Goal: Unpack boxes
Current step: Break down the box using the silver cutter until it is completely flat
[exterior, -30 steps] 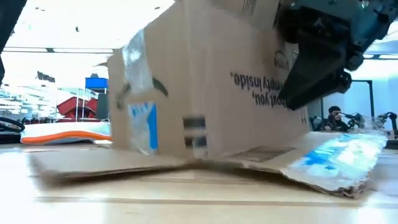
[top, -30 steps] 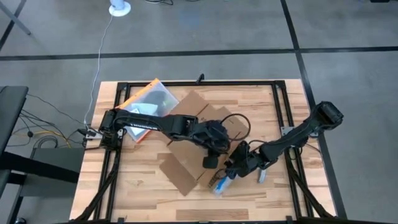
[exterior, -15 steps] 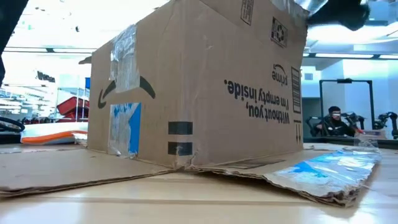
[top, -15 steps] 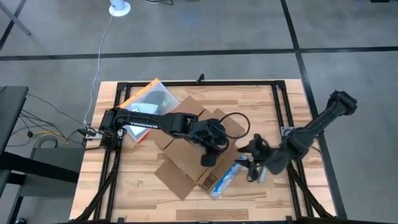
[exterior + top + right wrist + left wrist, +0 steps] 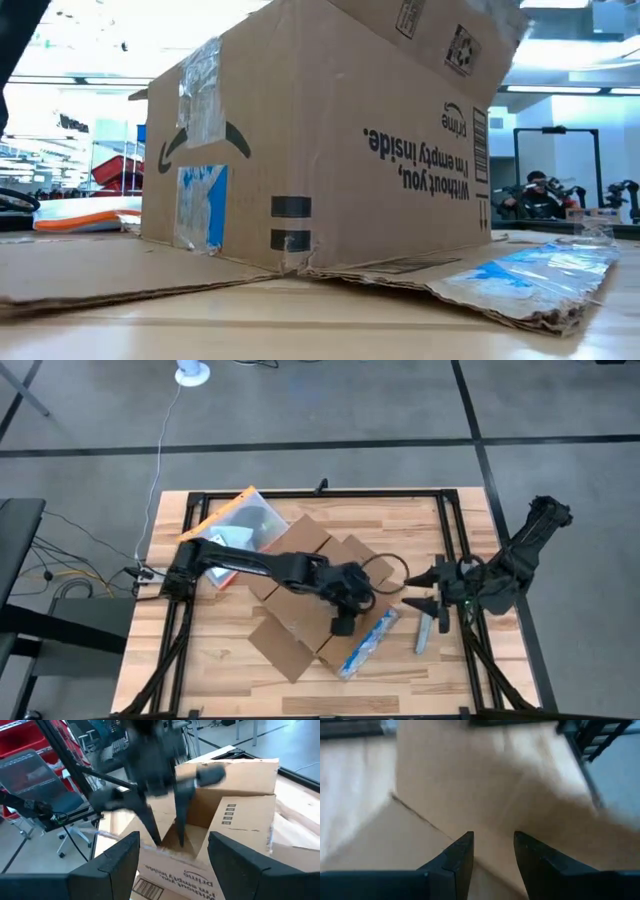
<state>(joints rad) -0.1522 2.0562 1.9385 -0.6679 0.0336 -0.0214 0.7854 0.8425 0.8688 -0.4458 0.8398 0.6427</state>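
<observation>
**Upper flaps raised, arms poised at the open box**

The brown cardboard box (image 5: 315, 575) sits mid-table, its bottom flaps splayed flat, its upper flaps raised, and a blue-and-white taped flap (image 5: 365, 643) lying toward the near right. The left gripper (image 5: 343, 622) hangs over the box's near edge, its 2 fingers (image 5: 461, 855) slightly parted, pinching nothing. The right gripper (image 5: 425, 589) hovers off the box's right side, fingers spread wide and empty. Opening looks complete; the next move likely calls for reaching inside to lift out whatever it holds, which cannot be seen.
</observation>
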